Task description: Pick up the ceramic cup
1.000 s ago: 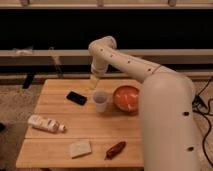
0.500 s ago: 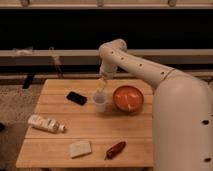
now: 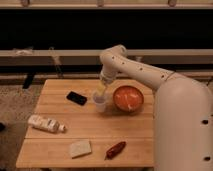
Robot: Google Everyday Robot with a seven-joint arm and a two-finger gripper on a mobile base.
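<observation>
The small white ceramic cup [image 3: 100,102] stands upright on the wooden table [image 3: 90,135], just left of the orange-red bowl [image 3: 128,98]. My white arm reaches from the right over the table's back edge and bends down. My gripper [image 3: 101,90] hangs straight over the cup, its yellowish tips at the cup's rim. The rim's far side is hidden behind the gripper.
A black phone [image 3: 77,98] lies left of the cup. A white bottle [image 3: 45,124] lies on its side at the left edge. A pale sponge [image 3: 80,148] and a red chili pepper [image 3: 116,150] lie near the front edge. A pale railing runs behind the table.
The arm has swung its elbow to the right and the gripper has come down closer onto the cup. The cup and the other things stayed put.
</observation>
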